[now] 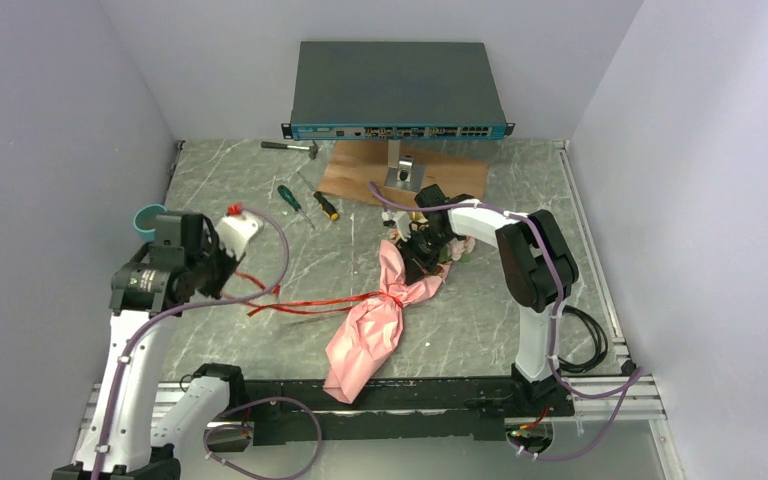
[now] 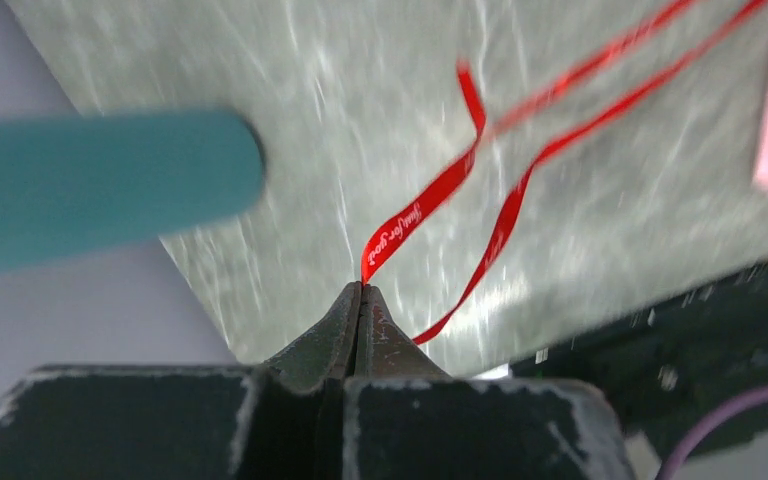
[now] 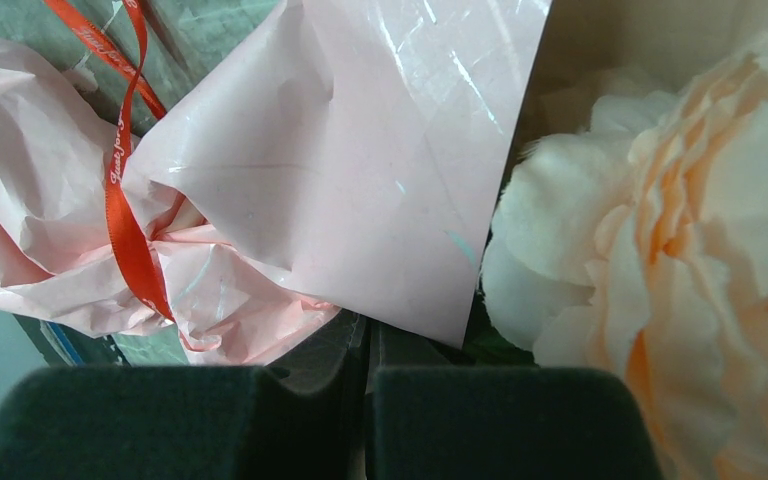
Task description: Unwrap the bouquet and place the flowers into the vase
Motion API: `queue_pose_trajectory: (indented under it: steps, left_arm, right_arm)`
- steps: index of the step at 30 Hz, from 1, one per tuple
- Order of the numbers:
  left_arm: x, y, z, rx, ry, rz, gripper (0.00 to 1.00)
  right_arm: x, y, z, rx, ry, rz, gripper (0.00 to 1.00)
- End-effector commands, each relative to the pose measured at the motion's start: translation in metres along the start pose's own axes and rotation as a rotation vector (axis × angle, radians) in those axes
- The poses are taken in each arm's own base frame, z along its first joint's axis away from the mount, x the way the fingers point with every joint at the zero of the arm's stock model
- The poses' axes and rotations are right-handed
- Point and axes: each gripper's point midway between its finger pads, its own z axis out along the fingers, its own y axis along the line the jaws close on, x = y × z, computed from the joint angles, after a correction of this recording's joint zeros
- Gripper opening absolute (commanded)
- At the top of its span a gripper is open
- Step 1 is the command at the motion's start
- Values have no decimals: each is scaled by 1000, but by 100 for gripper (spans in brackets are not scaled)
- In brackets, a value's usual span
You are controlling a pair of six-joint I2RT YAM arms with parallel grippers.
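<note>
Left wrist view: my left gripper [image 2: 362,292] clamps the thin red ribbon [image 2: 440,185], and in the right wrist view my right gripper [image 3: 367,335] pinches crinkled pink paper [image 3: 360,150]. Untying step, I judge; next, pull left until the knot [image 1: 393,297] slips.

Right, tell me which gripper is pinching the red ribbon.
The left gripper: its shut fingertips clamp the red ribbon by its loose end. The right gripper is shut at the edge of the pink paper, off the ribbon.
</note>
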Motion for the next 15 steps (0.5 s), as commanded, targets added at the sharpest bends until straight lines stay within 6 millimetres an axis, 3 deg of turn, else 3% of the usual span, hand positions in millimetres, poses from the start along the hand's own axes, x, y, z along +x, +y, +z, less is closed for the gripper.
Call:
queue_pose_trajectory:
  steps: [1, 5, 9, 10, 11, 12, 14, 15]
  left_arm:
    - [98, -6, -2, -25, 345, 136, 0]
    - [154, -13, 15, -28, 494, 212, 0]
    - [172, -11, 38, -62, 538, 211, 0]
    - [171, -9, 46, -70, 540, 204, 9]
    - [162, -7, 52, -65, 517, 190, 28]
    - [148, -9, 58, -33, 474, 173, 40]
    - [112, -12, 68, 14, 350, 133, 55]
    - [93, -16, 74, 60, 279, 124, 58]
  right_arm:
    - [37, -35, 25, 100, 134, -26, 0]
    - [36, -35, 25, 100, 131, -26, 0]
    - [31, -31, 22, 95, 105, -32, 0]
    - [28, -28, 20, 84, 94, -31, 1]
    - [24, -24, 18, 70, 81, -29, 4]
    - [19, -21, 16, 61, 68, -27, 7]
    - [9, -15, 13, 47, 42, -30, 15]
    - [4, -12, 10, 46, 28, -34, 17]
